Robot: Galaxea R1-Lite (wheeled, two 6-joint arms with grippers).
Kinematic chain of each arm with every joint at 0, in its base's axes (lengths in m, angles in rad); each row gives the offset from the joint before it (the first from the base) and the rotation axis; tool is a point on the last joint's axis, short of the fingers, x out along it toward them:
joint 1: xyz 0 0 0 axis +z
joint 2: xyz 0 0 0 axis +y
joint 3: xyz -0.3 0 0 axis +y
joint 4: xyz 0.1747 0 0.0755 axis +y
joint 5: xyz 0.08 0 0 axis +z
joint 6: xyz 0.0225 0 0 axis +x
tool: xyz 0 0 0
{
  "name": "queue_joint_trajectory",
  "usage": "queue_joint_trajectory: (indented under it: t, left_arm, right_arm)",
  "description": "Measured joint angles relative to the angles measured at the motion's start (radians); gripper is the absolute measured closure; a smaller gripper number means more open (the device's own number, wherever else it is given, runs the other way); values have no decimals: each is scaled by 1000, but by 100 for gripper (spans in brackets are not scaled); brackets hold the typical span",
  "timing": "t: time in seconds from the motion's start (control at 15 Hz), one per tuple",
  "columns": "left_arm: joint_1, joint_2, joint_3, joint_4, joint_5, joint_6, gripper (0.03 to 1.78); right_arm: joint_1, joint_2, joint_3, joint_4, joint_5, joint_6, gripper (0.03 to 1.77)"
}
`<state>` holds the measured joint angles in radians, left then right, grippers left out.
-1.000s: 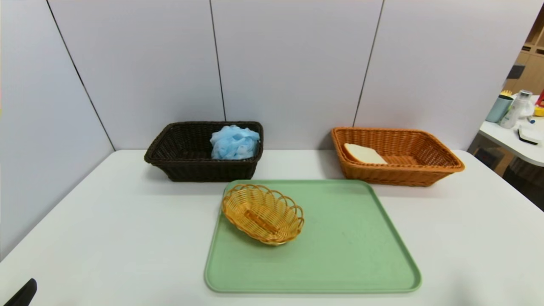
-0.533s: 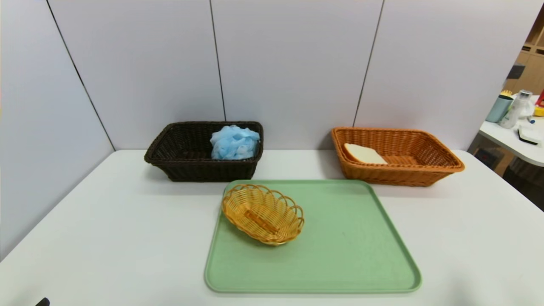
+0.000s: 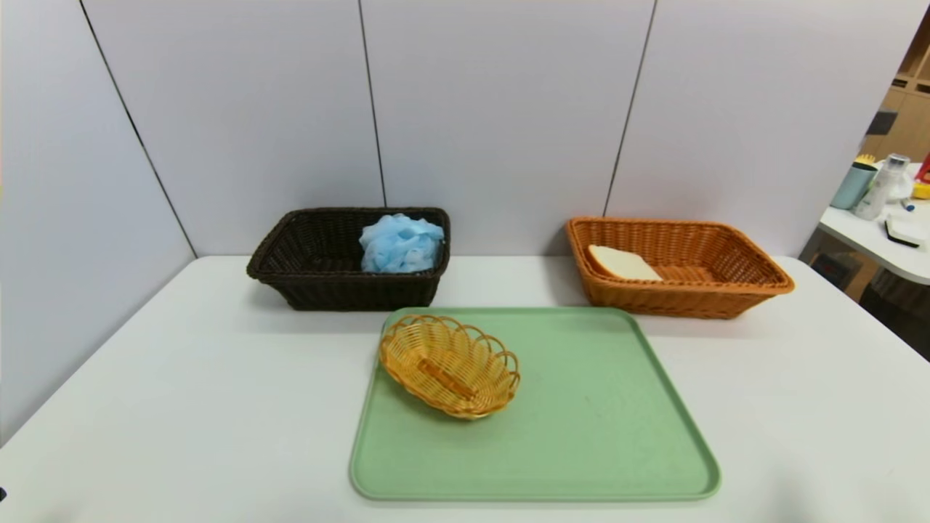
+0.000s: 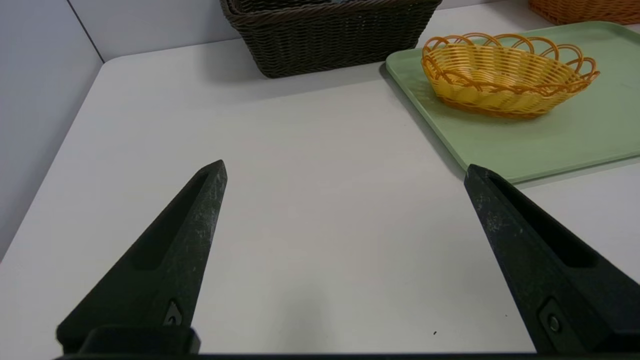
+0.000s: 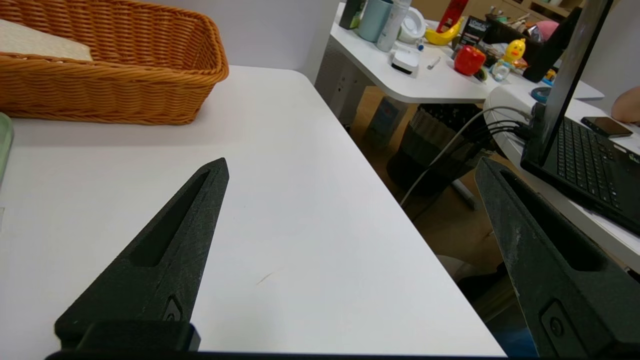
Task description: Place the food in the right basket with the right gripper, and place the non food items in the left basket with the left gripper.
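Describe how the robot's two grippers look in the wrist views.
Both look alike. The left gripper and right gripper each have two matte black fingers, long triangular wedges tapering to a point, each with a recessed slot along its face, a small fastener near the base, and pale scuffing. No cables show on either gripper.

My left hand [image 4: 345, 170] hovers well above the tabletop [image 4: 310, 200] at its near left side with its two black tapered fingers [image 4: 170, 260] spread wide and holding nothing, while my right hand [image 5: 350, 167] hangs likewise spread and unladen at the near right edge.
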<state>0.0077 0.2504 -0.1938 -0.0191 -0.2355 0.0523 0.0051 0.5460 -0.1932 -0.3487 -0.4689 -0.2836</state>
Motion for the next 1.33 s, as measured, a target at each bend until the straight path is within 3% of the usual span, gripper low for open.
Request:
queue_joint_trajectory:
  t: [1.33]
  left_arm:
    - [1,-100,95,-5,35,1,12]
  right_arm:
    - [-36,-218,150,2,37,11,11]
